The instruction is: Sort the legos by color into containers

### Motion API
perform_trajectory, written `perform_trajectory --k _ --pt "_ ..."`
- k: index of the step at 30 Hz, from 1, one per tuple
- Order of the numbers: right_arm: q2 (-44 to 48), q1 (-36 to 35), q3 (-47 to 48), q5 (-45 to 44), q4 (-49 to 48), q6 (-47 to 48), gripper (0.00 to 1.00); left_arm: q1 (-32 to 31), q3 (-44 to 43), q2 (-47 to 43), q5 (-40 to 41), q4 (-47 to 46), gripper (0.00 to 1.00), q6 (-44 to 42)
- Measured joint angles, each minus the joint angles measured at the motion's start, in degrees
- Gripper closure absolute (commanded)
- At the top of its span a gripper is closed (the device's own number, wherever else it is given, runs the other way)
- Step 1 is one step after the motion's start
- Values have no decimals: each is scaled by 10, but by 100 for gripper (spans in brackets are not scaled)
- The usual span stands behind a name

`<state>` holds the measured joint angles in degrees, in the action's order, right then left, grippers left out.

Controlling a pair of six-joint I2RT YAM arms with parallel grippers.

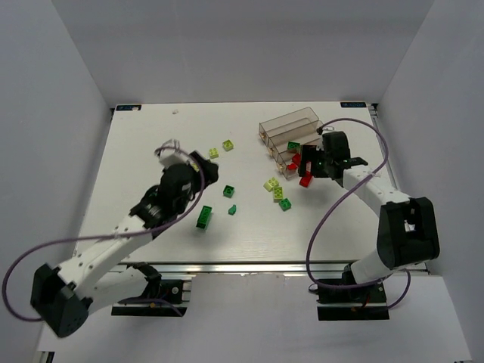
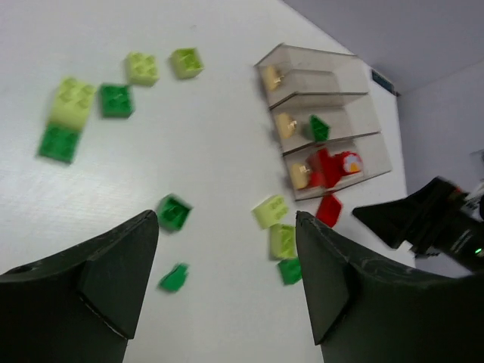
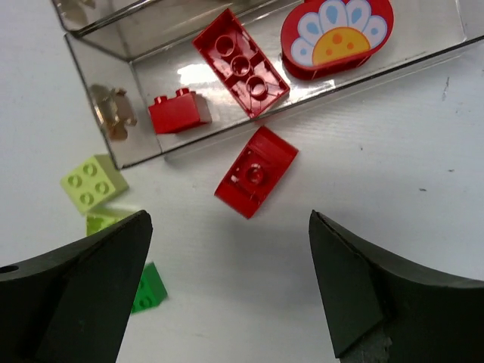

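Arms extended up-frame in top view: left gripper [image 2: 227,283] centre-left, jaws apart, empty; right gripper [image 3: 227,291] upper right, jaws apart above red lego [image 3: 255,171] lying just outside bins [image 1: 287,121].

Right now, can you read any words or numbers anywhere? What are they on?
No words or numbers can be read anywhere.
The red round piece in the clear bin has only a painted flower, no letters.
The blue strip at the table's far edge is too small to read.
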<state>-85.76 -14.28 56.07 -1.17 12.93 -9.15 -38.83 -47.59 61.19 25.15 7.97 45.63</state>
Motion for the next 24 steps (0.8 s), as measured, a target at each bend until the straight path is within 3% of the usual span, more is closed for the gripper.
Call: perform_trajectory --k 4,7,24 --pt "-47 -10 -1 -30 -37 -43 15 0 109 -133 31 73 15 54" --pt "-73 -19 -9 -52 -46 -66 18 0 130 -183 47 104 14 78" --pt "-123 -30 -16 -111 -90 -147 36 0 130 -203 71 141 14 112"
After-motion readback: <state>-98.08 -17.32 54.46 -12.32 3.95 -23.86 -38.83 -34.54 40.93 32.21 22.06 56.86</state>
